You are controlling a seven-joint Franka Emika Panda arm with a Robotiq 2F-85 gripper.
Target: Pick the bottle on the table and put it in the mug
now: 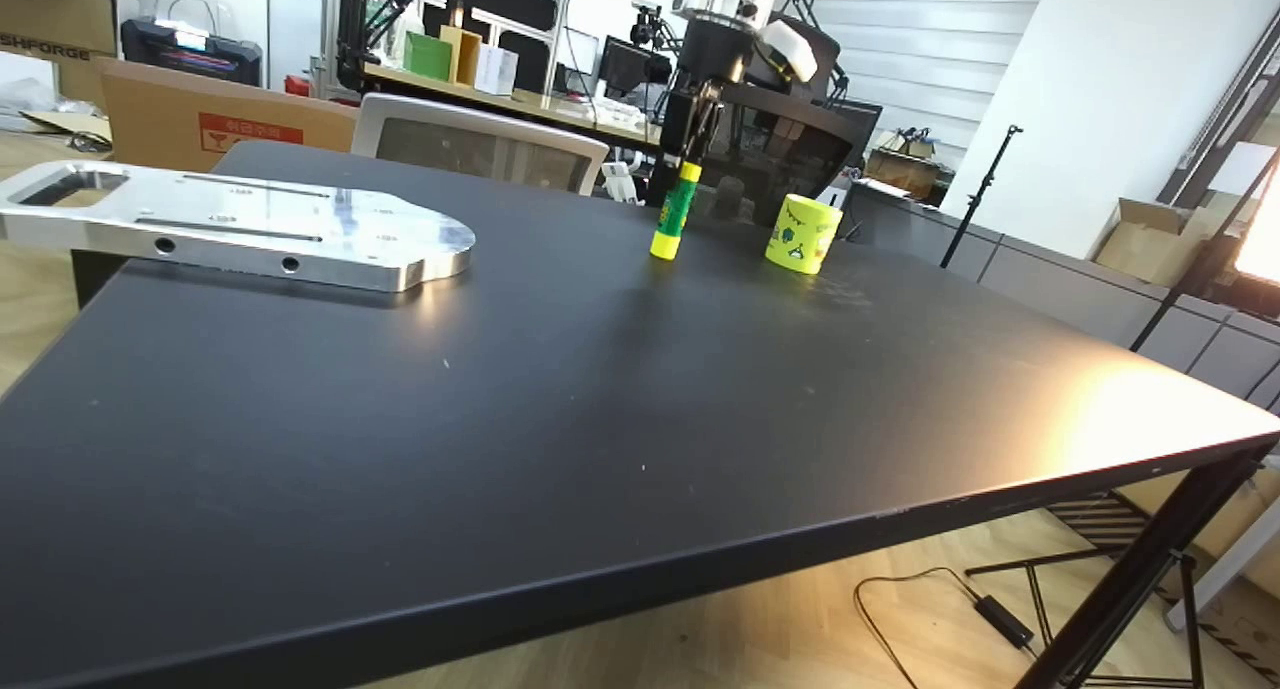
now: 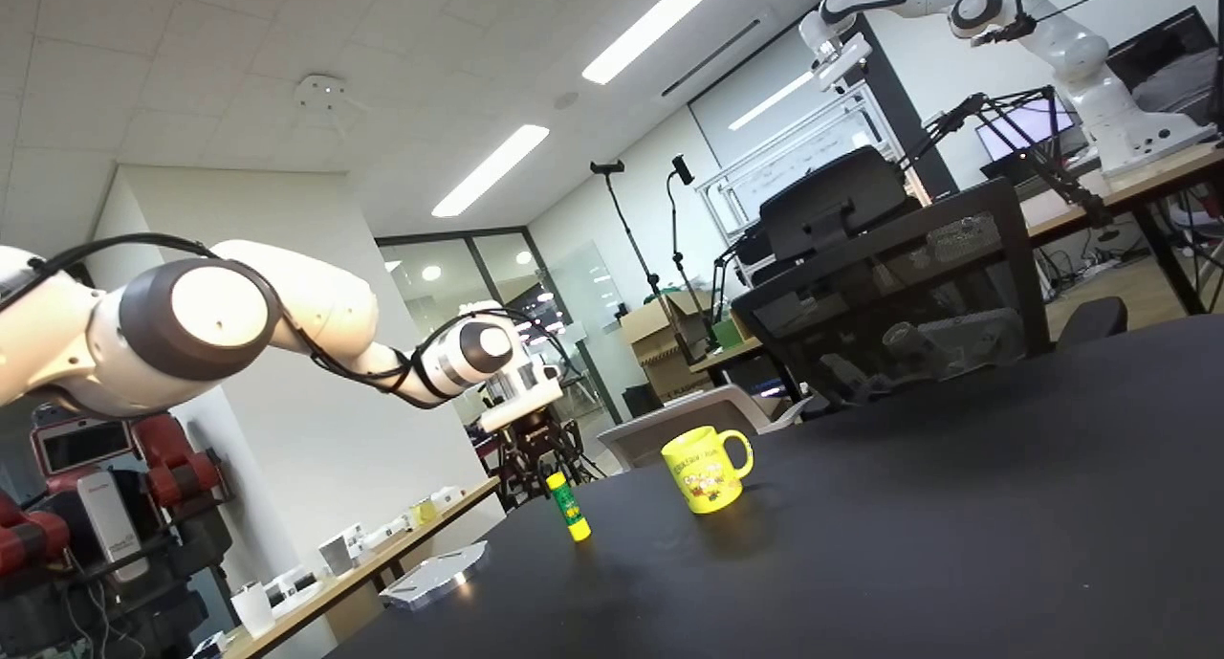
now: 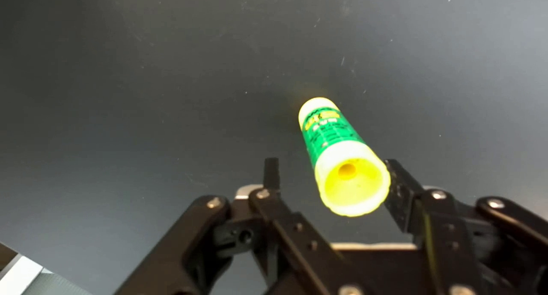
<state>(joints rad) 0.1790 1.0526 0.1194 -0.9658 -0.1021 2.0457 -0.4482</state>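
Note:
The bottle is a slim yellow tube with a green label [image 1: 676,212], standing upright on the black table [image 1: 560,409]. It also shows in an exterior view [image 2: 569,508] and in the wrist view [image 3: 332,130], where its hollow yellow top end faces the camera. The yellow-green mug [image 1: 802,234] stands upright beside it, with its handle visible in an exterior view [image 2: 706,472]; it is out of the wrist view. My gripper [image 3: 331,173] is open over the bottle's top. The bottle's top lies between the fingers, close to the right one; whether they touch cannot be told. A gap shows to the left finger.
A thick silver metal plate with a handle slot [image 1: 250,224] lies near the table's edge; it also shows in an exterior view [image 2: 435,575]. A grey mesh chair [image 1: 470,149] and a black mesh chair [image 2: 899,286] stand at the table's edge beyond the mug.

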